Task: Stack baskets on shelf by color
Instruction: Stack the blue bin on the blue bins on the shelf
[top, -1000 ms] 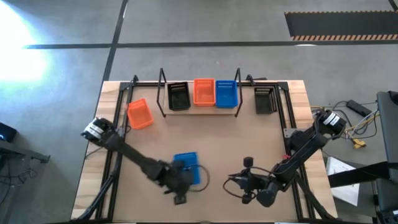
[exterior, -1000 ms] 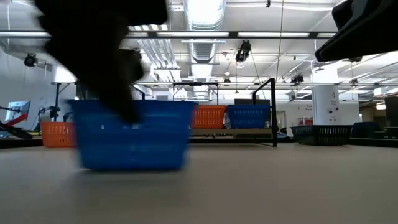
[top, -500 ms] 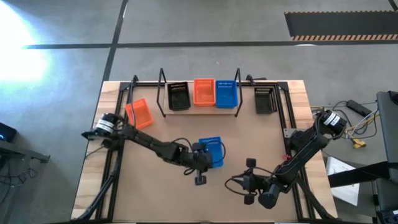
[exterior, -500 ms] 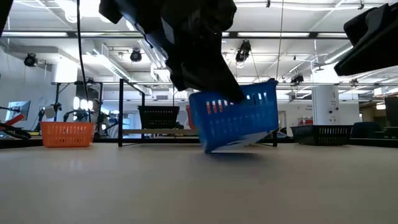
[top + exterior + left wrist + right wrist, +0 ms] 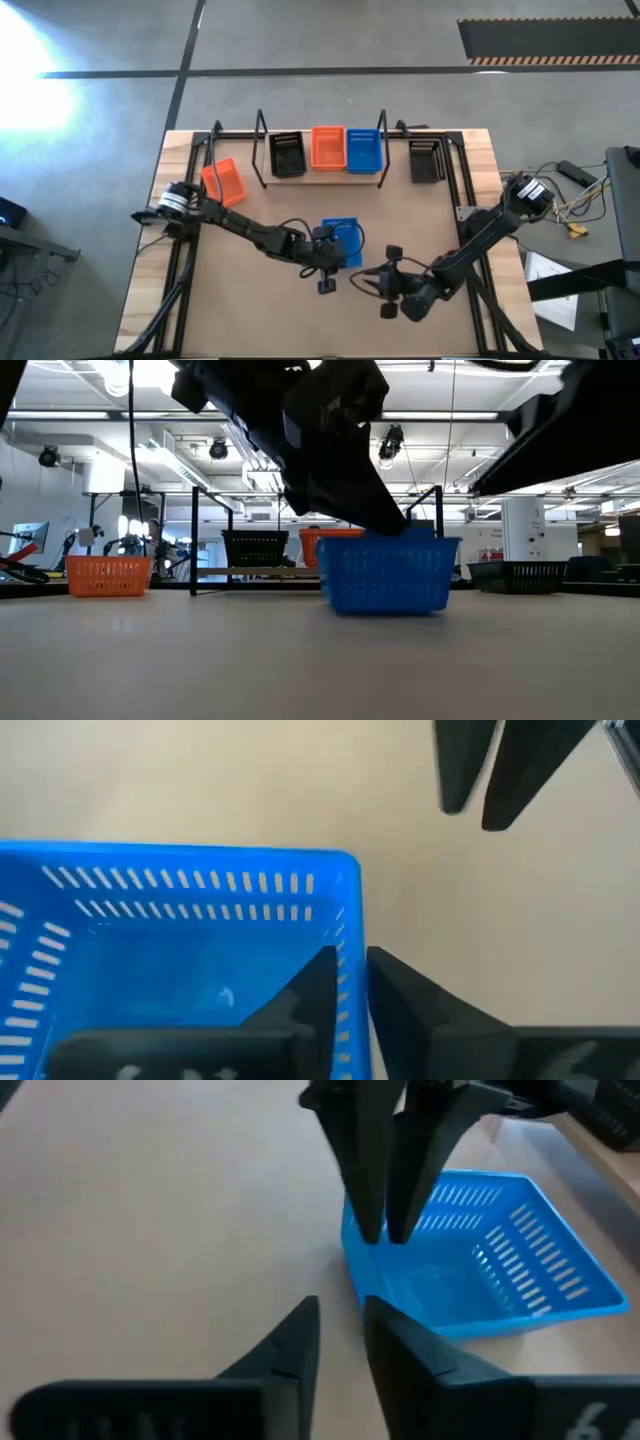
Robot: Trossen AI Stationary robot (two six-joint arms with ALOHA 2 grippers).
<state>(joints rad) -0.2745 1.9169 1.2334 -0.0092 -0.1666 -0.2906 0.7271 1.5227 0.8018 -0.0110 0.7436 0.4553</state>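
High view: a blue basket (image 5: pixel 341 243) is set mid-table, its near wall straddled by the left gripper (image 5: pixel 330 258); the shelf (image 5: pixel 322 170) at the far edge carries black, orange and blue baskets.

Left wrist view: one finger is seen each side of the wall, barely parted.

Right wrist view: the right gripper (image 5: pixel 340 1342) is narrowly parted, empty, just beside the basket.

A handover seems in hand; next, the wall must be pinched.

No writing can be read.
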